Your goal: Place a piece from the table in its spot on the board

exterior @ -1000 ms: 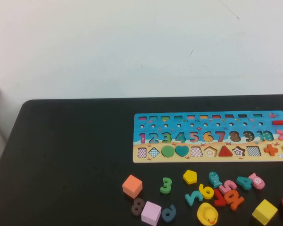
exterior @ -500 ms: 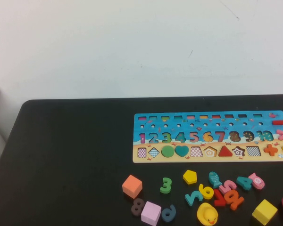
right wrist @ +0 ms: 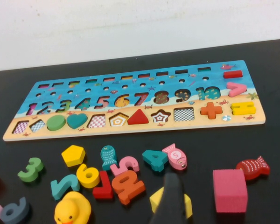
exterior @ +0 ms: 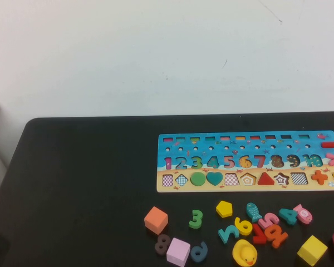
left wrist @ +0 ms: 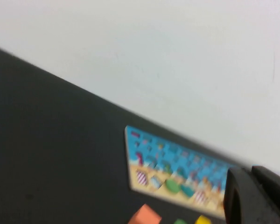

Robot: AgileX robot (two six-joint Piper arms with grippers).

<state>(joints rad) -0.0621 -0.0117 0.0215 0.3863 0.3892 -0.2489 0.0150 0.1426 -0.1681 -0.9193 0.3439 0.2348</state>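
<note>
The board (exterior: 250,162) lay on the table (exterior: 72,183), and loose pieces, a yellow pentagon (exterior: 224,209) included, sat just before it, none gripped. The left end effector (left wrist: 256,196) hung well left of the board and the right end effector (right wrist: 170,200) in front of the loose pieces; whether either was open I cannot tell.

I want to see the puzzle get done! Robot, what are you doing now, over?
Left gripper off the table's left, nothing held. Right gripper hovering in front of loose pieces, nothing held. Board partly filled; yellow pentagon still on table.
</note>
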